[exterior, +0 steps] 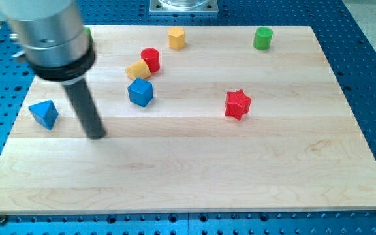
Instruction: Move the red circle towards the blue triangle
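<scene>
The red circle, a short red cylinder, stands at the upper middle of the wooden board, touching a yellow block at its lower left. The blue triangle lies near the board's left edge. My tip rests on the board just right of and slightly below the blue triangle, well to the lower left of the red circle. A blue cube sits between my tip and the red circle.
A yellow hexagonal block and a green cylinder stand near the top edge. A red star lies right of centre. A green block is mostly hidden behind the arm's body at top left. The board sits on a blue perforated table.
</scene>
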